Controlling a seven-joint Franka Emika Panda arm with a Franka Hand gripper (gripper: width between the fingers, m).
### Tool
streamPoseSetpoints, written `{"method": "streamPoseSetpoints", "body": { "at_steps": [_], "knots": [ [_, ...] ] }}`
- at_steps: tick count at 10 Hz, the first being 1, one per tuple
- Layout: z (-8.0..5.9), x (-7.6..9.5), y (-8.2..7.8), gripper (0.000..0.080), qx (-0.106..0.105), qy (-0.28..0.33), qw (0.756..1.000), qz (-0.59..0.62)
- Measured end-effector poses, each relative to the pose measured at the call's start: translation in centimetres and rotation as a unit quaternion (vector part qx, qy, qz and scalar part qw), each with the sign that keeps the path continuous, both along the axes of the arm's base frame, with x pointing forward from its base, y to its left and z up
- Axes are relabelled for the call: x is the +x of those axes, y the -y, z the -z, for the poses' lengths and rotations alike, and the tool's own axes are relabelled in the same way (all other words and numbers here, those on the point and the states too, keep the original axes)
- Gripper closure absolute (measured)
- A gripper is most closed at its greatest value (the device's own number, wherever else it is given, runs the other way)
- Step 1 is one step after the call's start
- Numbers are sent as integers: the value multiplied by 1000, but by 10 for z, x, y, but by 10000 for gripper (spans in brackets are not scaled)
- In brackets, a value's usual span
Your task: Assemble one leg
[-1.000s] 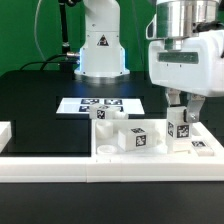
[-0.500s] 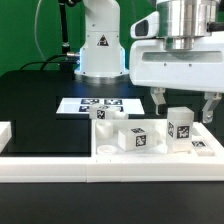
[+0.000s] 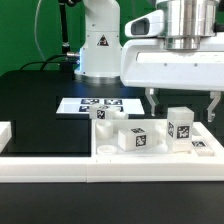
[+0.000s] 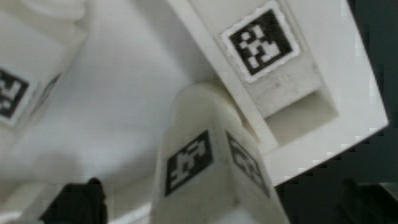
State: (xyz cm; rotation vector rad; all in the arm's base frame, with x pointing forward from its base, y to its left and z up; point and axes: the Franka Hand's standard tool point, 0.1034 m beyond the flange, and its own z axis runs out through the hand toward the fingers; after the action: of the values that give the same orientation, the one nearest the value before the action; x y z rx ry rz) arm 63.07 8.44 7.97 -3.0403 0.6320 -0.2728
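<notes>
One leg (image 3: pixel 180 126), a small white block with tag markers, stands upright on the large flat white panel (image 3: pixel 205 150) at the exterior view's right. My gripper (image 3: pixel 184 110) hangs over it, open, with one finger on each side of the leg's top and not touching it. In the wrist view the same leg (image 4: pixel 210 150) fills the middle, with the dark fingertips (image 4: pixel 80 198) well apart on either side of my gripper's middle (image 4: pixel 217 205). A second leg (image 3: pixel 138 138) lies on the panel beside it and also shows in the wrist view (image 4: pixel 267 55).
The marker board (image 3: pixel 98 104) lies on the black table behind the panel. More white parts (image 3: pixel 103 116) stand at the panel's far edge. A white rail (image 3: pixel 60 166) runs along the front. The robot base (image 3: pixel 100 45) stands at the back.
My gripper has turned about its upright axis, so its broad face now shows. Its fingers, close at the upright leg before, now stand wide apart on either side. The leg has not moved.
</notes>
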Motion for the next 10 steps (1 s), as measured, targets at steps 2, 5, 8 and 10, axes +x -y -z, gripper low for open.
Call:
{"method": "streamPoseSetpoints", "body": {
  "at_steps": [2,5,8,10],
  "knots": [
    [-2,3,3,151,-27,-1,993,-115],
    [-4,5,4,261,-41,-2,985,-168],
    [-4,5,4,514,-38,-1,987,-154],
    [-3,4,2,514,-17,1,999,-52]
  ]
}}
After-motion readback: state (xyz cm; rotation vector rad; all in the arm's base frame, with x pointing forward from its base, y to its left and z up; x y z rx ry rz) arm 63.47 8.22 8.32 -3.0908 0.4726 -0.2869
